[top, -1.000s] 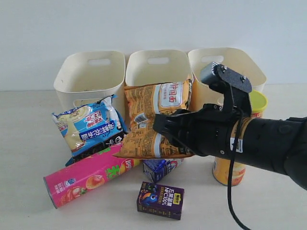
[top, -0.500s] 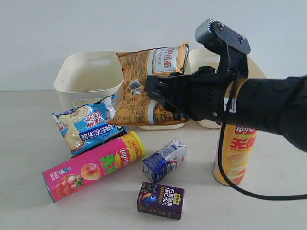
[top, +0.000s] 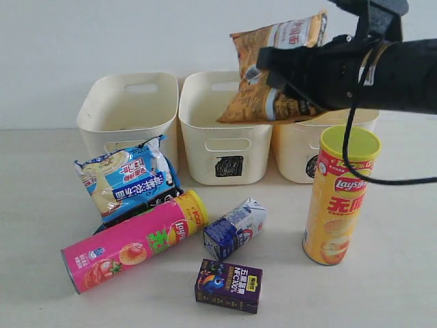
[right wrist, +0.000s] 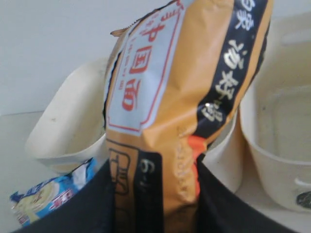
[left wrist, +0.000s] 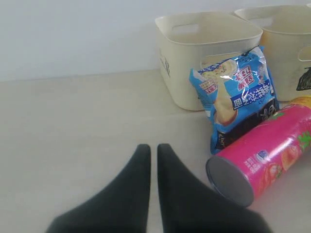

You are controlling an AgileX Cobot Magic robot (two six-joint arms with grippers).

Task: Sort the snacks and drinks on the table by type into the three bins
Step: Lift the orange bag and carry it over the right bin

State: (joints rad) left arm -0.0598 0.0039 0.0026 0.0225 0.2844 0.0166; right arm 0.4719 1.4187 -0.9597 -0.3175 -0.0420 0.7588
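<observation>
Orange bag point(top: 247, 96) is held in the air, clamped between the fingers of the right gripper point(top: 268, 67), and is seen above the rims of the middle bin point(top: 205, 137) and the right bin point(top: 293, 154); which of the two it hangs over cannot be judged surely from this angle. In the right wrist view the bag point(right wrist: 194, 97) is pinched at its lower part by the gripper point(right wrist: 155, 196). A black scribbled square is shown on the middle bin's front. The left bin point(top: 126, 102) is stood beside it, with the blue-white bag point(top: 126, 181) leaned against its front. The pink tube point(top: 130, 242) is laid on its side on the table point(top: 41, 205), just nearer than that bag and touching it. The blue-and-white carton point(top: 235, 229) is lying to the right of the tube's yellow lid, and the purple box point(top: 229, 285) is set nearer still. The yellow tube point(top: 338, 198) is stood upright in front of the right bin. The left gripper point(left wrist: 153, 150) is held low over bare table, its fingers drawn together on nothing.
</observation>
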